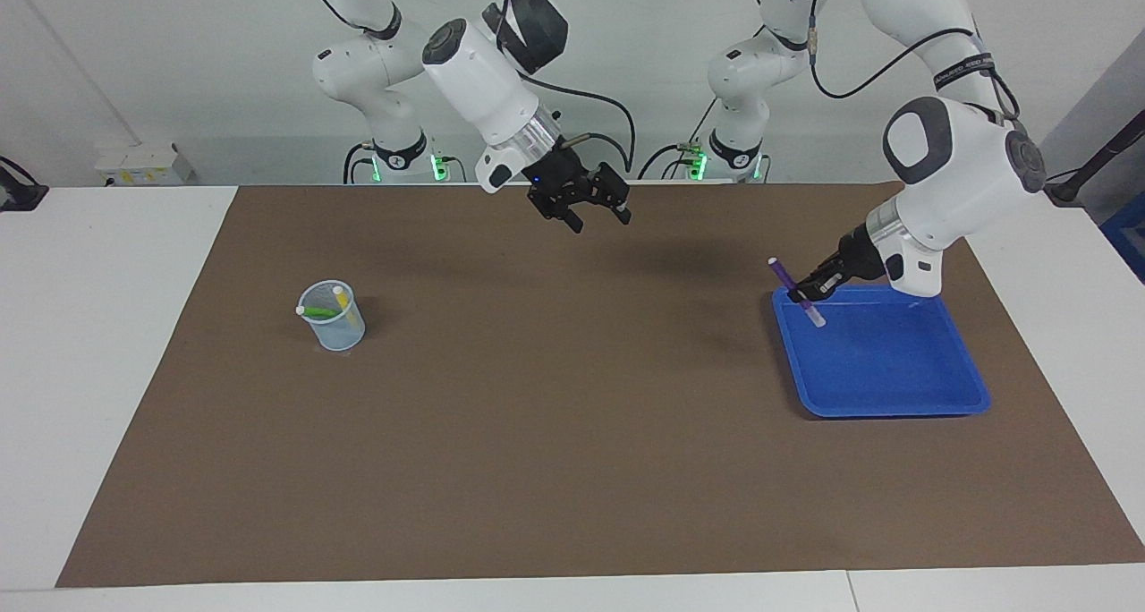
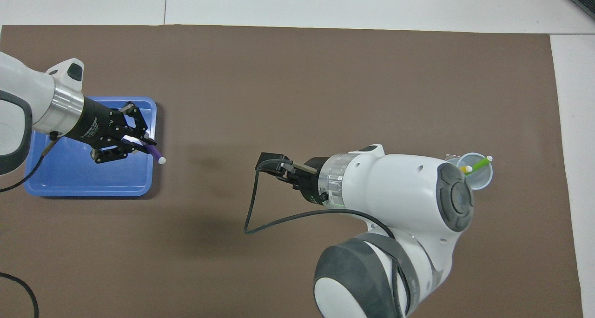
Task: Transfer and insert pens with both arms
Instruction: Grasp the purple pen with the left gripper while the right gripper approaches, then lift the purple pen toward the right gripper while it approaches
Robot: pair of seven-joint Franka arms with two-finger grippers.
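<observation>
My left gripper [image 1: 812, 290] is shut on the purple pen [image 1: 793, 290], holding it tilted in the air over the edge of the blue tray [image 1: 894, 397] that faces the table's middle. From overhead the purple pen [image 2: 156, 154] pokes out past the left gripper [image 2: 142, 143], pale end leading. My right gripper [image 1: 600, 221] hangs open and empty over the mat's middle, close to the robots' end. The green pen [image 1: 318, 310] and the yellow pen [image 1: 345, 301] stand in a clear cup [image 1: 335, 326] toward the right arm's end.
A brown mat [image 1: 572, 433] covers most of the white table. Overhead, the right arm's big white body [image 2: 399, 202] partly covers the cup [image 2: 479, 176]. The blue tray [image 2: 83, 181] holds nothing else.
</observation>
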